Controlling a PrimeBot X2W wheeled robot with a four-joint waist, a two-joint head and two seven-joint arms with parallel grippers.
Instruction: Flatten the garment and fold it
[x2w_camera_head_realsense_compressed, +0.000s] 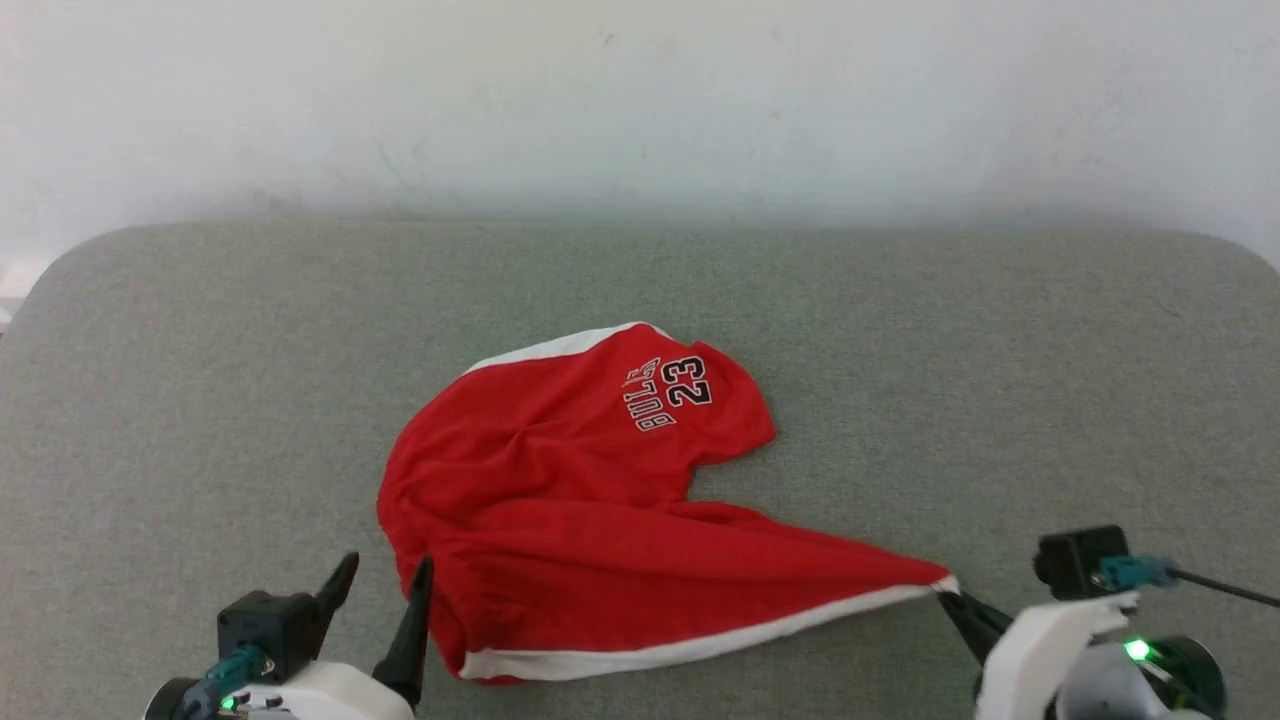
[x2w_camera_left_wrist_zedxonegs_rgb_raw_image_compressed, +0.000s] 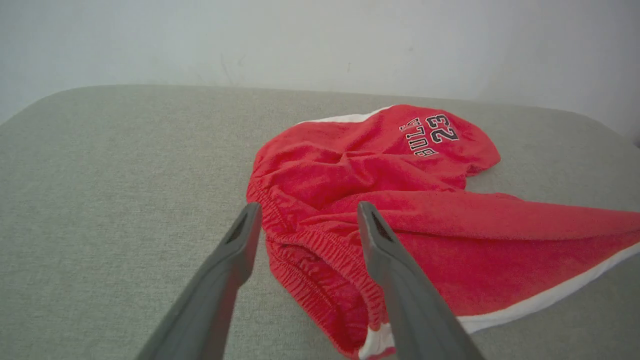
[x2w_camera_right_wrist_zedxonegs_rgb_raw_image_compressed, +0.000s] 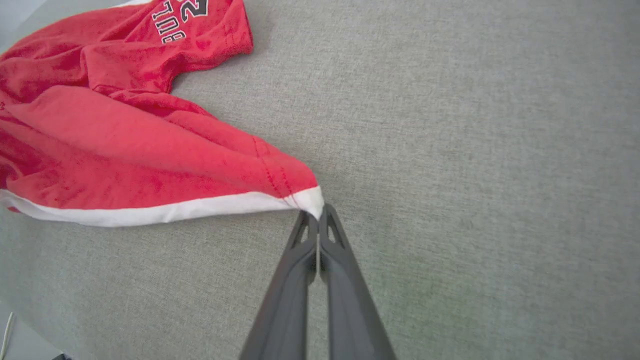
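Red garment (x2w_camera_head_realsense_compressed: 560, 500) corner pinched by right gripper (x2w_camera_right_wrist_zedxonegs_rgb_raw_image_compressed: 316, 212), left gripper (x2w_camera_head_realsense_compressed: 388, 562) spread wide

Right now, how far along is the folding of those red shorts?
Done: nothing yet; the red Bulls shorts lie crumpled on the grey cushion. In hand: the right gripper is shut on a white-trimmed hem corner, the left gripper open by the elastic waistband. Left: flattening, then every fold.

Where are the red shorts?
In the head view the red shorts lie centred on the grey cushion, beside the left gripper; the right gripper pinches one corner.
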